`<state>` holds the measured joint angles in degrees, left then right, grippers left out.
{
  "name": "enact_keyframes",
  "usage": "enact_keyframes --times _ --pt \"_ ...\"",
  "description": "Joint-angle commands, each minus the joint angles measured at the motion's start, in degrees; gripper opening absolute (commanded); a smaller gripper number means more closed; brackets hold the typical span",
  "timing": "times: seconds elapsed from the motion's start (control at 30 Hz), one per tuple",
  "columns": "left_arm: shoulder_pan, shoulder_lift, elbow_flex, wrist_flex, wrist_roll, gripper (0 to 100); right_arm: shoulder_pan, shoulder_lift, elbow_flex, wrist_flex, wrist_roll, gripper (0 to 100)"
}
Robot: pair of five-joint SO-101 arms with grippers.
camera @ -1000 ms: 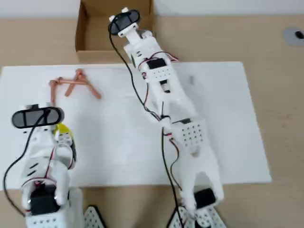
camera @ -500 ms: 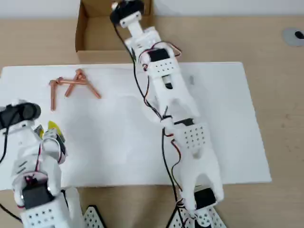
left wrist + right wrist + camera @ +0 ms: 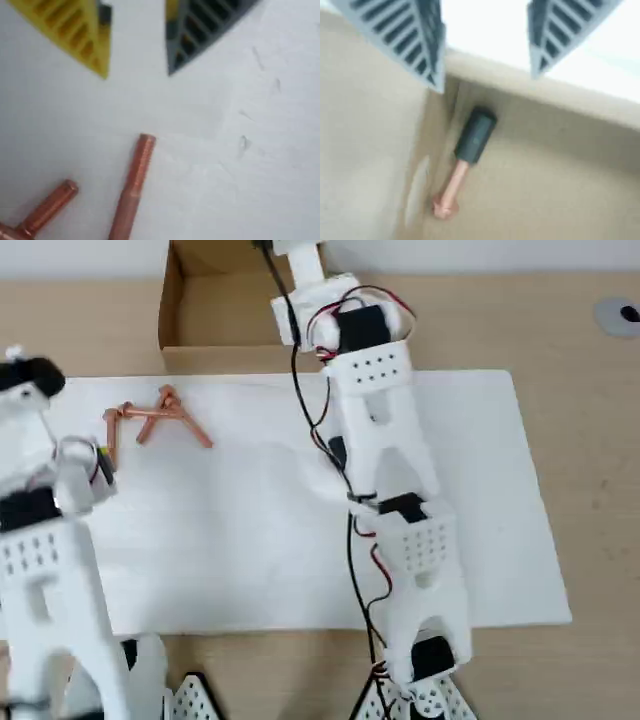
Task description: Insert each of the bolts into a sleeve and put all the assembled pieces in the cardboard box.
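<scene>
The right jaws have pushed on over the cardboard box and stand open. A sleeved bolt lies in the box corner just beneath them, so one piece looks delivered. The left jaws have swung to the loose bolts, open and empty just above them, likely for the next pick.

Copper bolts lie crisscrossed in a heap at ten o'clock, while one bolt pushed into a black sleeve lies flat inside the open cardboard box at twelve.
</scene>
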<state>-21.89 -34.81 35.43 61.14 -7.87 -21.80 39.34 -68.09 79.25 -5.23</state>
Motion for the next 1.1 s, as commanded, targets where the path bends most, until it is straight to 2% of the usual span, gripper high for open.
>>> enact_keyframes --times 0.0,0.13,0.23,0.47,0.7,1.07 --pt "-0.6 10.2 -9.2 -0.7 -2.7 9 -1.1 -6.0 -8.7 8.9 -0.6 14.6" --pt "-0.6 19.8 -15.0 1.3 -8.5 9 -1.1 -6.5 -17.2 18.0 -0.6 14.6" --pt "-0.8 25.4 -19.2 0.9 -9.8 9 -1.1 -6.5 -24.4 23.4 -0.6 14.6" --pt "-2.8 38.8 -30.7 1.4 -11.3 9 -1.2 -10.6 -26.8 23.2 -0.7 14.6" --pt "-1.3 50.9 -39.0 1.4 -11.1 9 -3.7 -12.3 -26.8 23.2 -0.7 14.6" --pt "0.2 52.4 -40.7 0.9 -9.4 9 -5.5 -12.1 -26.7 23.2 -0.7 14.6"
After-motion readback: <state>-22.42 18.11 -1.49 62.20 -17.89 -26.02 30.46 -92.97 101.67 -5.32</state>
